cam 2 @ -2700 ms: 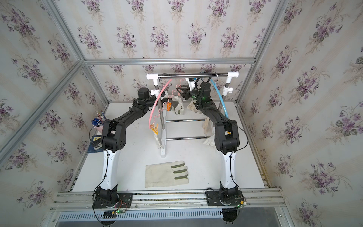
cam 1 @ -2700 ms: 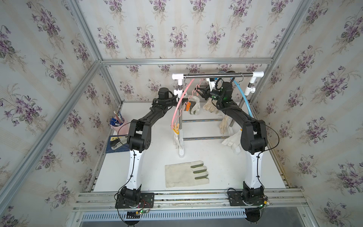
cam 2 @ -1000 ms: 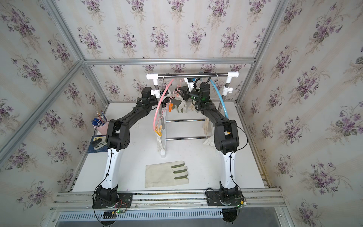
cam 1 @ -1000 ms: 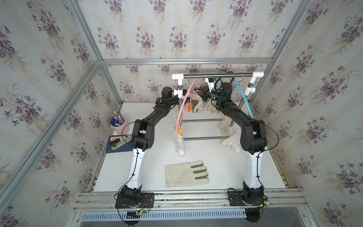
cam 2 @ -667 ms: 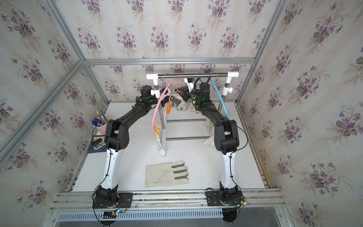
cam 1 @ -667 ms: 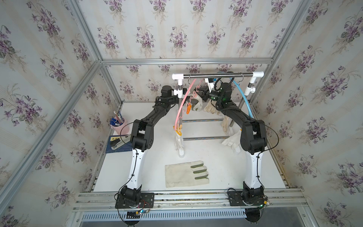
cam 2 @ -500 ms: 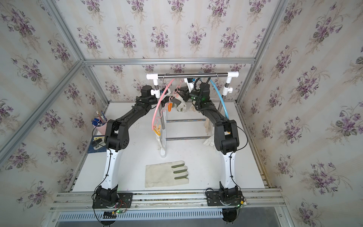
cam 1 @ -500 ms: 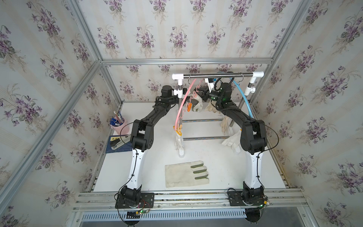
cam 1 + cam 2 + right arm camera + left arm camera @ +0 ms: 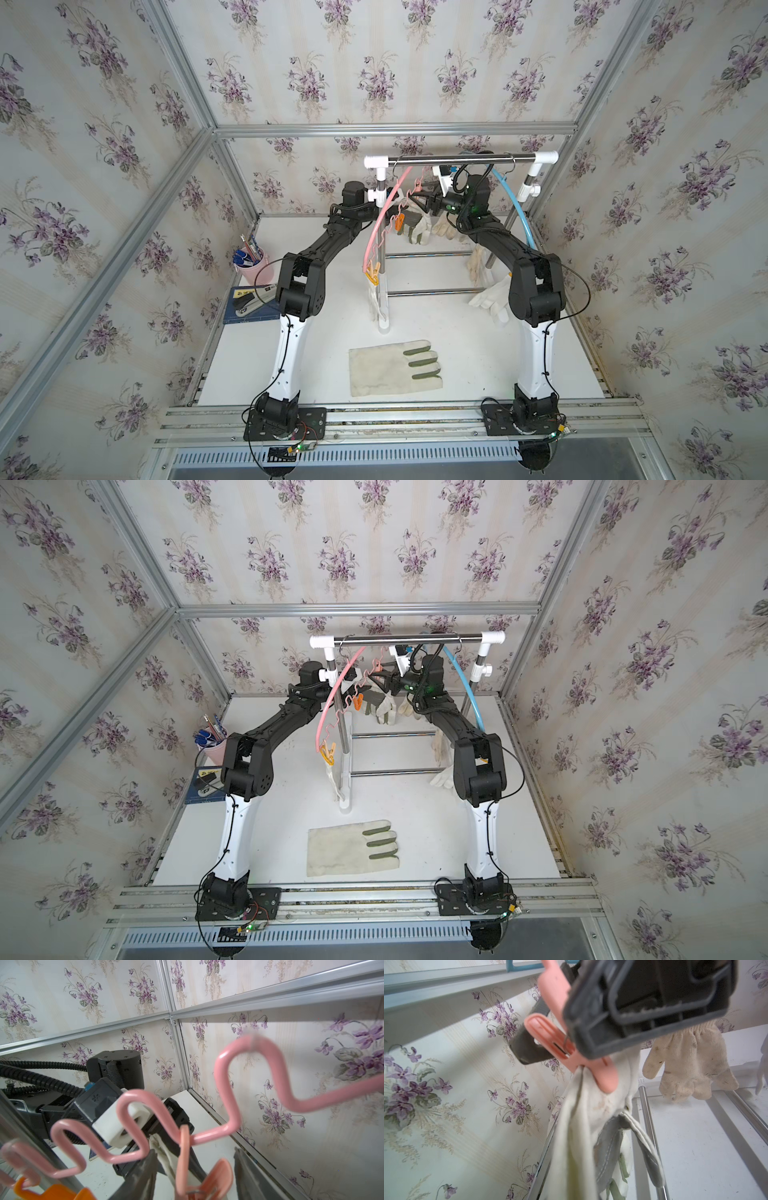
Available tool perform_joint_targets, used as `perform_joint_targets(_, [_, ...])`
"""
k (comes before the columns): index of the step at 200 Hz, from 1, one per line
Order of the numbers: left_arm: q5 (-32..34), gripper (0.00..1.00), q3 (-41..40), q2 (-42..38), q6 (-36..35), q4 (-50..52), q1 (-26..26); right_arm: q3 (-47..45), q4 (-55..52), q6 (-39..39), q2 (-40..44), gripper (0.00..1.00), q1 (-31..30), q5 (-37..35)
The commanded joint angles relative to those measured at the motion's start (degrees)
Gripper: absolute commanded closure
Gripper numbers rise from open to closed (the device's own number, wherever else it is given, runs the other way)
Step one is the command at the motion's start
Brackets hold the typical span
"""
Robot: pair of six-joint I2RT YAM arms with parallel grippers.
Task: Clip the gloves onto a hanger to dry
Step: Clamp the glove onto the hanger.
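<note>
An off-white canvas glove (image 9: 579, 1126) with grey-green patches hangs from a pink clip (image 9: 604, 1076) on the wavy pink hanger (image 9: 376, 232). My left gripper (image 9: 159, 1140) is shut on the cuff just below the clip. The two grey fingers (image 9: 143, 1174) of my right gripper (image 9: 195, 1153) stand open on either side of the clip (image 9: 209, 1180) and do not touch it. A dirty beige knitted glove (image 9: 685, 1064) hangs beside it. A second canvas glove (image 9: 395, 370) lies flat at the table's front in both top views.
The hangers hang from a chrome rail (image 9: 457, 158), among them a blue one (image 9: 515, 208) with white gloves (image 9: 490, 295) below it. Another white glove (image 9: 376, 299) hangs at the pink hanger's low end. A pink pen cup (image 9: 251, 266) and a blue book (image 9: 249, 303) sit at the left.
My right gripper's jaws have opened away from the pink clip, which now bites the canvas glove's cuff. Both arms have stayed nearly still over the last second.
</note>
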State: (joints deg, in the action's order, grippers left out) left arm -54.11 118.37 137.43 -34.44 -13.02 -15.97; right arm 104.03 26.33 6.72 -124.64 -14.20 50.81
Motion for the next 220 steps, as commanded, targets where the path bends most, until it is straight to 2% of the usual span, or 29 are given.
perform_joint_targets(1, [0.60, 0.83, -0.15, -0.99, 0.12, 0.27, 0.28, 0.39, -2.12, -2.41, 1.28, 0.37, -0.02, -1.02])
perform_joint_targets(13, [1.28, 0.78, -0.71, -1.41, 0.16, 0.27, 0.32, 0.28, -3.22, -3.10, 1.65, 0.33, -0.01, -1.98])
perform_joint_targets(20, [1.63, 0.66, -1.15, -1.59, 0.23, -0.03, 0.40, -0.07, -3.34, -3.35, 1.96, 0.31, 0.02, -2.35])
perform_joint_targets(30, [2.00, 0.65, -1.77, -1.97, 0.32, -0.21, 0.62, -0.52, -3.54, -3.56, 2.34, 0.26, 0.02, -2.94])
perform_joint_targets(48, [2.49, 0.63, -3.43, -2.81, 0.81, -1.27, 1.06, -1.13, -3.62, -3.73, 2.80, 0.23, 0.02, -3.75])
perform_joint_targets(50, [2.68, 0.55, -3.63, -2.92, 0.96, -1.61, 1.14, -1.25, -3.64, -3.73, 2.90, 0.23, 0.04, -3.89])
perform_joint_targets(51, [2.78, 0.43, -3.74, -2.93, 1.00, -1.77, 1.13, -1.26, -3.69, -3.73, 2.95, 0.23, 0.04, -3.92])
perform_joint_targets(52, [2.82, 0.22, -3.88, -3.03, 1.11, -1.89, 1.16, -1.32, -3.72, -3.73, 2.98, 0.23, 0.04, -3.99])
perform_joint_targets(53, [2.84, 0.11, -4.08, -3.12, 1.16, -2.08, 1.23, -1.30, -3.77, -3.78, 2.99, 0.23, 0.04, -4.02])
perform_joint_targets(55, [3.04, 0.03, -4.41, -3.27, 1.29, -2.27, 1.27, -1.40, -3.88, -3.83, 3.02, 0.23, 0.05, -4.11])
perform_joint_targets(57, [3.19, 0.01, -4.80, -3.38, 1.50, -2.85, 1.35, -1.40, -3.97, -3.89, 3.07, 0.23, 0.05, -4.17])
perform_joint_targets(99, [6.56, 0.00, -12.29, -6.60, 7.26, -12.29, 3.28, -3.80, -6.30, -5.29, 5.13, 0.23, -0.02, -5.62])
perform_joint_targets(115, [10.77, 0.00, -16.60, -8.33, 11.58, -18.80, 4.23, -5.27, -7.13, -5.79, 6.34, 0.23, 0.00, -5.39])
perform_joint_targets(139, [21.13, 0.00, -23.34, -11.05, 17.63, -28.49, 5.46, -8.17, -7.37, -6.42, 8.62, 0.24, 0.04, -4.63])
perform_joint_targets(160, [27.40, 0.00, -27.26, -13.75, 20.00, -30.90, 6.16, -10.65, -8.13, -7.18, 10.92, 0.25, 0.04, -4.83])
perform_joint_targets(189, [31.41, 0.00, -32.39, -18.52, 24.28, -31.99, 6.87, -13.61, -10.74, -8.73, 14.72, 0.26, -0.06, -6.20])
perform_joint_targets(205, [35.38, 0.00, -35.99, -21.20, 30.99, -35.52, 7.28, -15.08, -12.29, -9.32, 16.73, 0.27, -0.24, -5.81])
perform_joint_targets(220, [38.30, 0.00, -38.58, -24.11, 40.70, -36.06, 7.92, -16.16, -14.04, -10.57, 18.71, 0.27, -0.85, -5.12])
